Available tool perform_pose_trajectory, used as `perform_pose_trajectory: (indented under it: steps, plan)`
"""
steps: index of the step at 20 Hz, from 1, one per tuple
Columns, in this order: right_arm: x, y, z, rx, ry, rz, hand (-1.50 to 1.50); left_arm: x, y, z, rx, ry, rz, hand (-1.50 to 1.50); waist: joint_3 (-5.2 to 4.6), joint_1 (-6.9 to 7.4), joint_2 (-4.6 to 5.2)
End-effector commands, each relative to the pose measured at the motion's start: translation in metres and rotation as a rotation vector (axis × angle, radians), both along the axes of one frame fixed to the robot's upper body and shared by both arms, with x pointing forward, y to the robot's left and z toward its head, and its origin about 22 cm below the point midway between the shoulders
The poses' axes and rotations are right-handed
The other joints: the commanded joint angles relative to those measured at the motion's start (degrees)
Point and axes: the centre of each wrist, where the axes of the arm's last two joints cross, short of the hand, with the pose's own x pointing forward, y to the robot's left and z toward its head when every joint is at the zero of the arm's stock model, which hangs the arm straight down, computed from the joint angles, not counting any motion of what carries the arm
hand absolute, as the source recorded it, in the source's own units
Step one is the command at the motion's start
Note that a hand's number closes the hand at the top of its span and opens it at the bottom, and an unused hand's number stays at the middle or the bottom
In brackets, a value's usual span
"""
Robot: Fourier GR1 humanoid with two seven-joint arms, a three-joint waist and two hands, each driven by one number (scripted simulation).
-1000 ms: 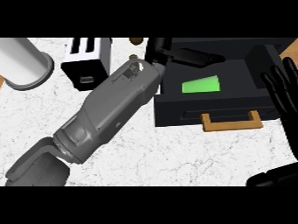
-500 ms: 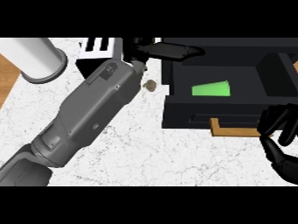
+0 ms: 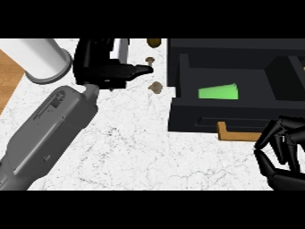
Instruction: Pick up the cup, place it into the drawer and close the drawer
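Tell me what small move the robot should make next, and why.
Probably push the front of the open black drawer inward with the right hand. The green tapered cup lies on its side inside the drawer. The right hand hangs curled beside the brown handle on the drawer's front. The left hand is off to the drawer's left, apart from it.
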Motion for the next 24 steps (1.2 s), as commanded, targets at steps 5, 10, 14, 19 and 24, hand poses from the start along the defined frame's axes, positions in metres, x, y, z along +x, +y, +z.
perform_pose_trajectory:
  steps: [5,10,14,19,24]
  plan:
    - [0.016,0.01,-0.033,-0.144,0.005,-0.026,1.5,-0.05,0.089,-0.027,-0.012,0.032,0.025,-1.5,0.02,-0.47,0.45]
    - [0.03,0.016,-0.026,-0.478,-0.095,0.024,1.5,-0.066,0.096,-0.033,-0.032,0.045,-0.011,-1.5,0.0,0.29,0.52]
    - [0.036,0.029,-0.076,-0.58,-0.105,0.023,1.5,-0.079,0.134,-0.039,-0.03,0.031,0.009,-1.5,0.05,-0.08,0.64]
    - [0.058,0.049,-0.098,-0.632,-0.092,-0.003,1.5,-0.106,0.158,-0.053,-0.036,0.054,0.024,-1.5,0.03,-0.74,0.56]
    - [0.089,0.068,-0.121,-0.731,-0.052,-0.008,-1.5,-0.096,0.181,-0.073,-0.045,0.039,0.043,-1.5,-0.01,-1.21,0.79]
